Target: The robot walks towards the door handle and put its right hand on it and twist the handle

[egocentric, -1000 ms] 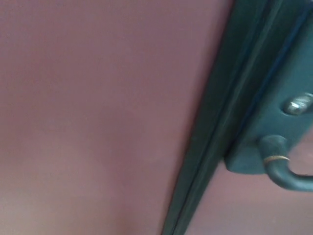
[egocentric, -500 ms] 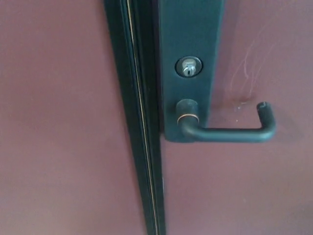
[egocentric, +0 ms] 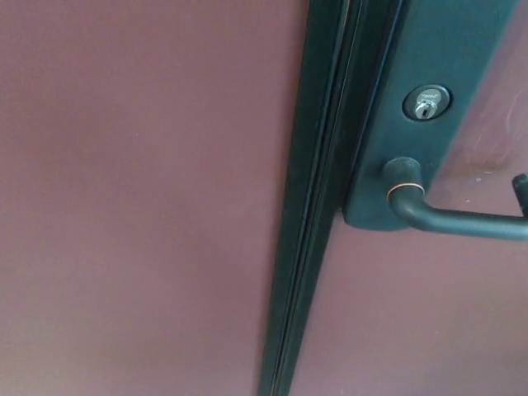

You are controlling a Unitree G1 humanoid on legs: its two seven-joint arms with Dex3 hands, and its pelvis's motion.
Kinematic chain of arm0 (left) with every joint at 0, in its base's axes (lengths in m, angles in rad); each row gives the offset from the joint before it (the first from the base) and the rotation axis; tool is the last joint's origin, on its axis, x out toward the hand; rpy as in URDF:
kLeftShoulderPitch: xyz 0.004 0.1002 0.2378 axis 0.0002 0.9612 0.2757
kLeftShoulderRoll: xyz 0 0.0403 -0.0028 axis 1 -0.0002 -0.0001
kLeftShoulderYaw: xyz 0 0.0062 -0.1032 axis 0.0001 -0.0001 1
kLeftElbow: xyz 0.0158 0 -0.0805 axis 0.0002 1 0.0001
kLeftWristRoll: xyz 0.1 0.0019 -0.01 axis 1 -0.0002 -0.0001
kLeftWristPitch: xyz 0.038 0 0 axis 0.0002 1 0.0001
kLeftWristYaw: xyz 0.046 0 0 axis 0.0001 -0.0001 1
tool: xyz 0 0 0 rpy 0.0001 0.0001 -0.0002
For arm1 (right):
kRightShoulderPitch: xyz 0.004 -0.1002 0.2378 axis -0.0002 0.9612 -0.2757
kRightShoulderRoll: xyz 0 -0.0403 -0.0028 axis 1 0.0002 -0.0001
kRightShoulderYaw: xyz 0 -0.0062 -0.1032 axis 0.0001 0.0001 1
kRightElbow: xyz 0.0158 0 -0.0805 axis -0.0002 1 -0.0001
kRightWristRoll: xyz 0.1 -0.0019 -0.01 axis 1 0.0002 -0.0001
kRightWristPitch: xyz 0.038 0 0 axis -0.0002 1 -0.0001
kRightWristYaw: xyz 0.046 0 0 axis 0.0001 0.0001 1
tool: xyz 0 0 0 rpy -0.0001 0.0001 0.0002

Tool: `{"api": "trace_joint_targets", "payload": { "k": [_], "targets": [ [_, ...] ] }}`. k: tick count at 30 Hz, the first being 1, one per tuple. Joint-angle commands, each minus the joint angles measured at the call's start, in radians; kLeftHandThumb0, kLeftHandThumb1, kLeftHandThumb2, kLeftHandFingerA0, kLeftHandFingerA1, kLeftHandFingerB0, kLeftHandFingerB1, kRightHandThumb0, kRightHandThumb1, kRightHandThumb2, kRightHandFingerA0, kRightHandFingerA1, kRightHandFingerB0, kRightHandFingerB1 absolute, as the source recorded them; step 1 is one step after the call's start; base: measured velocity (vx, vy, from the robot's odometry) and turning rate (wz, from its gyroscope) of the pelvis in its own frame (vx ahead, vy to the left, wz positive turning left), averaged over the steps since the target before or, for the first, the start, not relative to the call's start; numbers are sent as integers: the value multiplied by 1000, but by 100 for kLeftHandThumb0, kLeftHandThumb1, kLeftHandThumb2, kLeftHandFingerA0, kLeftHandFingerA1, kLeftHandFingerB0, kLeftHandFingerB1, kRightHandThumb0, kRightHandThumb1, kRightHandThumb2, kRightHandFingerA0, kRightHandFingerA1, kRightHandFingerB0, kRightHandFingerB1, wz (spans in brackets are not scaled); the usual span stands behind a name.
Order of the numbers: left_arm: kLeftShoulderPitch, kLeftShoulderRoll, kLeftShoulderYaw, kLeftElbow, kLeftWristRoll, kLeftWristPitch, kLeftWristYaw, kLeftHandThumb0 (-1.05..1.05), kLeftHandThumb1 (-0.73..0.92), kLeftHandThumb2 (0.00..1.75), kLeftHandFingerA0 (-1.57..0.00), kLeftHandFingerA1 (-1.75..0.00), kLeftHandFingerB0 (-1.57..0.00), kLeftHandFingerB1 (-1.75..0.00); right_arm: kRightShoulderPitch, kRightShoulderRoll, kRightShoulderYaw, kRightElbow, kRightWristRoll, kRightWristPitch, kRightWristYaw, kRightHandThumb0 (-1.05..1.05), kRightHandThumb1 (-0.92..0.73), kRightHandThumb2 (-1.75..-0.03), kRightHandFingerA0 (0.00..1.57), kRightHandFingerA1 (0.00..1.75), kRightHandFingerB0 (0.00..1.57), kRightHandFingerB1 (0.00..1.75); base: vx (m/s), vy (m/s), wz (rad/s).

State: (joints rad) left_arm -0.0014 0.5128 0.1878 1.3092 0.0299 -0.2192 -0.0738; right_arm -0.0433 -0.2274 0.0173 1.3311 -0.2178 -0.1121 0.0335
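Neither hand of the robot shows in the head view, so whether either is wide, narrow or holding anything cannot be told. A dull red door (egocentric: 140, 198) fills the picture, split by a dark green edge strip (egocentric: 309, 214) running from top to bottom at a slight tilt. Right of the strip sits a dark green backplate (egocentric: 429, 58) with a silver keyhole (egocentric: 426, 103), and below it the door handle (egocentric: 450, 216) reaches level to the right edge, untouched.

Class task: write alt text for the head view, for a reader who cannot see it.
A dark lever door handle juts right from a dark plate below a silver keyhole, on a maroon door. A dark vertical seam runs beside it; no robot hand shows.
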Motion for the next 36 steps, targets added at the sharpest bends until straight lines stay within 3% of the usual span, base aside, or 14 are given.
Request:
{"api": "trace_joint_targets", "payload": {
  "k": [1,21,36],
  "targets": [
    [2,0,-5,-3,6,-6,-12,-22,58,57,-75,-54,-59,-45,2,-1,-9,6,12,10,7,-26,-70,-61,61,42,50,38,0,0,0],
    [-5,2,-18,-4,9,0,-6,-21,58,57,-76,-54,-59,-45,-4,-5,17,1,-11,6,9,-25,-70,-61,60,42,51,39,0,0,0],
    [7,-4,-19,-5,8,-15,-13,-23,57,57,-76,-55,-59,-45,-1,-8,-137,-27,93,-34,38,-24,-71,-61,62,44,46,38,0,0,0]
  ]
}}
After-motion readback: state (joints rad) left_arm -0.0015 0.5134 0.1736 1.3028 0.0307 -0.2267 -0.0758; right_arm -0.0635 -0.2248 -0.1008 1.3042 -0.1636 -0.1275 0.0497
